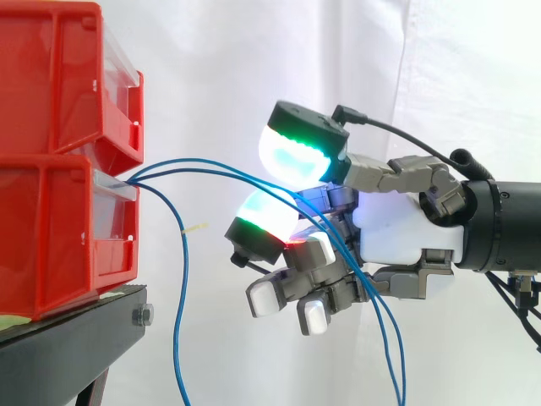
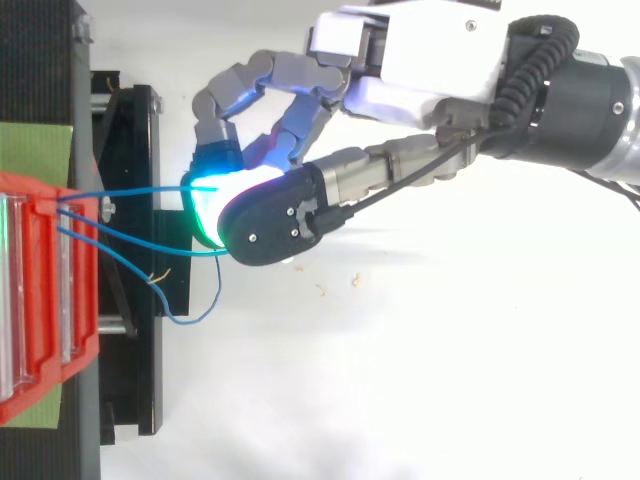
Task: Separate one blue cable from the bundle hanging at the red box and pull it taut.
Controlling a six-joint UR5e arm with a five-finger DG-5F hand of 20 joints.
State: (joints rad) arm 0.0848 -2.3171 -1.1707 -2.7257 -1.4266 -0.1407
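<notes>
The hand (image 1: 397,228) is curled shut, its glowing pads (image 1: 296,152) pinched together just off the open front of the red box (image 1: 51,237). Two strands of the blue cable (image 2: 130,190) appear to run through that pinch rather than one. Pulling away from the box would then likely tension both and separate nothing, or a thin strand could slip between the thick pads. A hard tug might also drag the box forward on its black stand (image 1: 68,338). The palm faces the box, wrist level, other fingers folded below. A third strand (image 1: 177,321) hangs free beside the box front.
</notes>
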